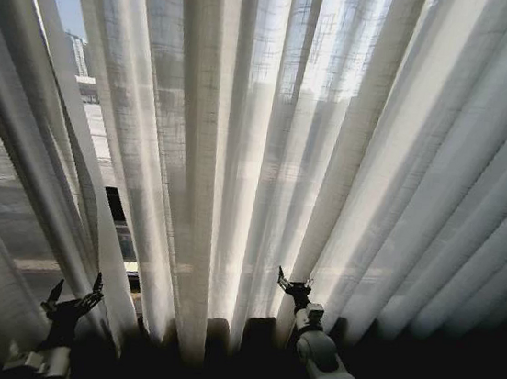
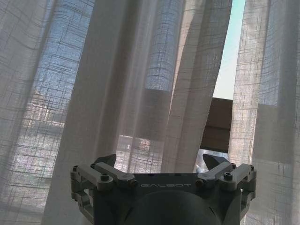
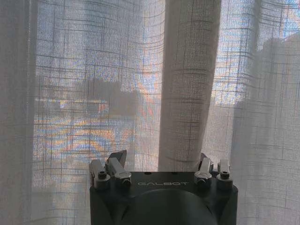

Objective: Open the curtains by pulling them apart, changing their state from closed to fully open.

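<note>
The left gripper (image 1: 74,295) and right gripper (image 1: 292,285) both stand with fingers spread, empty. Ahead of them hang sheer white pleated woven curtains (image 1: 269,136), a narrow gap just beyond the left one.

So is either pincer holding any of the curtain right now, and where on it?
Nothing is held. The left pincer and right pincer are both open, low in front of the curtains, with no fold pinched.
</note>
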Motion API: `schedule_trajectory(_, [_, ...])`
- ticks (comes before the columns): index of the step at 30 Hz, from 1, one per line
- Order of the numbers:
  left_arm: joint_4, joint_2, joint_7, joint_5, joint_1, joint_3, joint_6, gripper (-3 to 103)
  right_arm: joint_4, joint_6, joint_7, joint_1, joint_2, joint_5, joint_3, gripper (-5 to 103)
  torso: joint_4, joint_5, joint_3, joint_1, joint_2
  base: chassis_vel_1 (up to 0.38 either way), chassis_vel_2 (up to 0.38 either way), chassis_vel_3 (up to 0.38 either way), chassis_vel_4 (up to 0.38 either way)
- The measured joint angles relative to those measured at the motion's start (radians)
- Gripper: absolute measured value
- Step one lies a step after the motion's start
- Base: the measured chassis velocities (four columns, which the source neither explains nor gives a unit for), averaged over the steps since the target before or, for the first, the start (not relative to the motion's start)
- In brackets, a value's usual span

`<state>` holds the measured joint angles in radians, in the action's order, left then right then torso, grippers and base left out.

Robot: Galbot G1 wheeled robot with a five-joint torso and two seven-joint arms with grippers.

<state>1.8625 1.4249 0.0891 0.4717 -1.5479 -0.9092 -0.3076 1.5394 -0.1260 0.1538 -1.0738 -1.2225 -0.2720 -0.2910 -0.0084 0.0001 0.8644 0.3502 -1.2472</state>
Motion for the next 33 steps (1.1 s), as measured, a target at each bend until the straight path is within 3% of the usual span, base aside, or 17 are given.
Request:
schedule_trajectory(1, [0.000,0.000,0.000,0.000,0.000,0.000,0.000,100,0.000,0.000,0.000,0.000,0.000,0.000,0.000,75,0.0000,0.0000,0.000,0.000,0.000,0.000,0.000,0.000,0.000])
schedule_trajectory(3, [0.000,0.000,0.000,0.000,0.000,0.000,0.000,100,0.000,-0.013,-0.008,-0.011,-0.001,0.004,-0.008,64,0.0000,-0.0002,0.000,0.000,0.000,0.000,0.000,0.000,0.000])
schedule_trajectory(5, [0.000,0.000,0.000,0.000,0.000,0.000,0.000,100,0.000,-0.015,-0.010,-0.014,-0.002,0.006,-0.009,64,0.0000,-0.0001,0.000,0.000,0.000,0.000,0.000,0.000,0.000])
schedule_trajectory(9, [0.000,0.000,0.000,0.000,0.000,0.000,0.000,100,-0.004,-0.026,-0.011,-0.023,-0.009,0.016,-0.009,42,0.0000,-0.0001,0.000,0.000,0.000,0.000,0.000,0.000,0.000])
schedule_trajectory(11, [0.000,0.000,0.000,0.000,0.000,0.000,0.000,100,-0.005,-0.027,-0.011,-0.023,-0.011,0.018,-0.007,42,0.0000,-0.0001,0.000,0.000,0.000,0.000,0.000,0.000,0.000])
schedule_trajectory(18, [0.000,0.000,0.000,0.000,0.000,0.000,0.000,100,-0.010,-0.041,-0.020,-0.032,-0.033,0.033,-0.003,10,0.0001,-0.0001,0.000,0.000,0.000,0.000,0.000,0.000,0.000])
schedule_trajectory(20, [0.000,0.000,0.000,0.000,0.000,0.000,0.000,100,-0.010,-0.041,-0.020,-0.033,-0.034,0.033,-0.003,10,0.0000,-0.0001,0.000,0.000,0.000,0.000,0.000,0.000,0.000])
schedule_trajectory(23, [0.000,0.000,0.000,0.000,0.000,0.000,0.000,100,-0.011,-0.045,-0.038,-0.039,-0.036,0.018,0.000,1,0.0001,-0.0001,0.000,0.000,0.000,0.000,0.000,0.000,0.000])
schedule_trajectory(33, [0.000,0.000,0.000,0.000,0.000,0.000,0.000,100,-0.019,-0.055,-0.124,-0.041,-0.017,-0.035,-0.014,0,0.0000,-0.0001,0.000,0.000,0.000,0.000,0.000,0.000,0.000])
